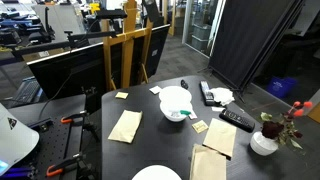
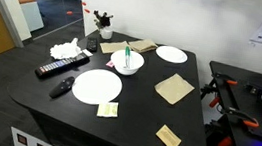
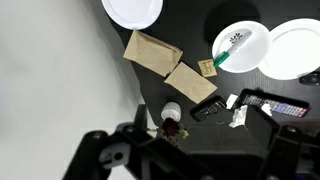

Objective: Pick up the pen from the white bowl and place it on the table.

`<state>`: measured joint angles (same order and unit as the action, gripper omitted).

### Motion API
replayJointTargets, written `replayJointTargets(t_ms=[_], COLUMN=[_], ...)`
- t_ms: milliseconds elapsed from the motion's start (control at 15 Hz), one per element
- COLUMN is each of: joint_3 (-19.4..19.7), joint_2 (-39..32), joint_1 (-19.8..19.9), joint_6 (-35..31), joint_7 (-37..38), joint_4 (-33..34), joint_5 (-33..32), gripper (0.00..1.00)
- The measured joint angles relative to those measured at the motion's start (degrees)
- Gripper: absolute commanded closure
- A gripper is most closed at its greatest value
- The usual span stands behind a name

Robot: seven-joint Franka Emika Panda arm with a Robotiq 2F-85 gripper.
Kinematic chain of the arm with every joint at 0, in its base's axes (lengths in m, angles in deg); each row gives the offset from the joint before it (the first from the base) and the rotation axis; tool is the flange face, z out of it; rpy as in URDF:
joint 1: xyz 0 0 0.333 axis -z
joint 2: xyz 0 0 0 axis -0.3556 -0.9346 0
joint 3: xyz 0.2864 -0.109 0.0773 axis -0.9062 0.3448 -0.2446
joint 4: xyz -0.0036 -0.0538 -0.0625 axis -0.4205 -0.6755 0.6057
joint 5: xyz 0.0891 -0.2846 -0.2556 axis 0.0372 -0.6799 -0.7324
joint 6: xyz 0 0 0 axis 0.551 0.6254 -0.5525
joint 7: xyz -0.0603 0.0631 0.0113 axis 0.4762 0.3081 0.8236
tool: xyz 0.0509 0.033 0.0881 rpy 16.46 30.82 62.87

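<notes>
Wrist view tells me most of what I need: I'm hanging high over the worktop [image 3: 185, 25] with nothing picked up yet, so I'd call this the very start, the approach step. The jaws sit at the bottom edge of that picture. They're dark and a bit smeary, but they look spread wide with nothing between them.

The pen [image 3: 226, 54] is inside the bowl [image 3: 250, 38], propped at a slant. In the wrist view its long axis runs diagonally from around the bowl's middle out to the rim. The high end points at the little yellow note [image 3: 207, 67] lying just beside the bowl. In an exterior view the pen [image 2: 127, 53] stands pretty steep, with its top poking above the bowl's rim. I can't make out which end is the dark one from here.

My guess for the next move:
- Get over the bowl and come down.
- Turn the wrist so the jaws close across the pen's diagonal, not along it.
- Grab the raised end near the rim, so I don't have to dig into the bowl.

For the drop, there's bare worktop beside the bowl, toward the top of the wrist view.
</notes>
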<state>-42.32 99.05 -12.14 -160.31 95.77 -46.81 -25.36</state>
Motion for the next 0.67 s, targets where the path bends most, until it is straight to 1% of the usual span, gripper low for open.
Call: replayJointTargets(t_ms=[533, 667], joint_3=[0.0, -0.1], joint_2=[-0.2, -0.8], joint_1=[-0.2, -0.3], joint_6=[-0.1, -0.5], joint_7=[0.3, 2.6], joint_4=[0.0, -0.2], joint_5=[0.0, 0.0], gripper=[0.0, 0.0])
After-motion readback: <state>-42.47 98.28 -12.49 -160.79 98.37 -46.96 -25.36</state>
